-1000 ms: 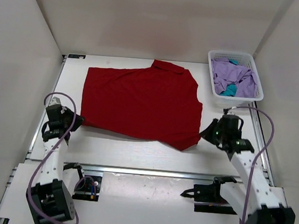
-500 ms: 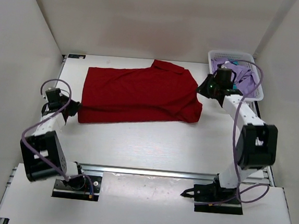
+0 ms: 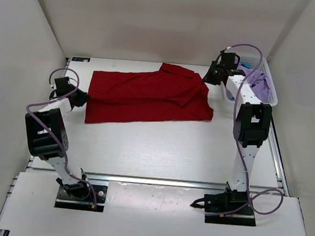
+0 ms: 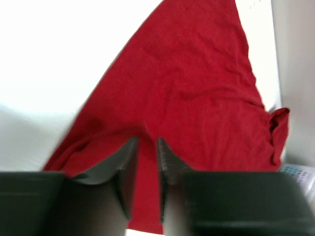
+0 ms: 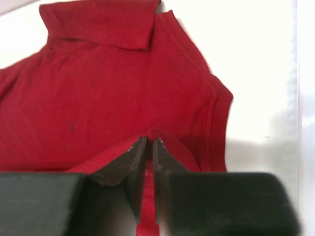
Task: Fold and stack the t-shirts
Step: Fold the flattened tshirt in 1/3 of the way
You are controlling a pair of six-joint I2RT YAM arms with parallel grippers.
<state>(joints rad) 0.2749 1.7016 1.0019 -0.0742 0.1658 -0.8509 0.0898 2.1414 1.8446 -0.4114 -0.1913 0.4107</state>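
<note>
The deep red t-shirt [image 3: 148, 95] lies across the back of the table, its front half doubled over the rear half and its collar at the right end. My left gripper [image 3: 82, 97] is low at the shirt's left edge. In the left wrist view, the left gripper [image 4: 146, 142] is open by a narrow gap, with red cloth [image 4: 187, 83] lying under and between the fingers. My right gripper [image 3: 209, 77] is at the right corner beside the collar. In the right wrist view, the right gripper [image 5: 149, 140] is shut on a ridge of the red cloth [image 5: 98, 88]. A lavender t-shirt [image 3: 263, 86] and a bit of teal cloth [image 3: 249, 65] sit in the basket.
The white mesh basket [image 3: 273, 96] stands at the back right corner, partly behind the right arm. White walls close in the table on the left, back and right. A metal rail [image 3: 157, 180] runs along the near edge above the arm bases.
Both arms have swept from the near side to the back, carrying the shirt's front edge over itself. The left jaws have parted slightly.
</note>
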